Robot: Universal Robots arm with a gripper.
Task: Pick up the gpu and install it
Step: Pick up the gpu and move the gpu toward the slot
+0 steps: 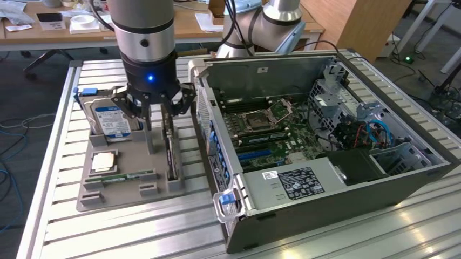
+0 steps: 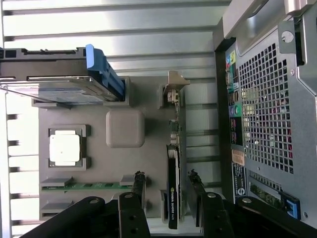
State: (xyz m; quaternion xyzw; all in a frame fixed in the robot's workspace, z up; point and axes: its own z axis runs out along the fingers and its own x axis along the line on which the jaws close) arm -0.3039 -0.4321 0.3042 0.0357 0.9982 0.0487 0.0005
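The gpu [image 1: 170, 154] stands on edge in a slot of the grey holder tray [image 1: 119, 198], a thin dark card with a silver bracket at its far end. From above, the gpu [image 2: 173, 198] appears as a narrow black strip. My gripper [image 1: 165, 110] hangs right over it, open, with one finger on each side of the card. In the wrist view the gripper [image 2: 166, 176] straddles the card, and the fingers [image 2: 140, 181] stand apart from its faces. The open computer case [image 1: 324, 135] lies beside the tray, motherboard exposed.
A hard drive [image 1: 112, 116] with a blue-white label stands in the tray behind the gripper. A CPU [image 1: 103, 161] and a green RAM stick [image 1: 129, 176] lie in the tray. The case's rear panel [image 2: 267, 114] is close beside the card. The slatted metal table [image 1: 108, 237] carries everything.
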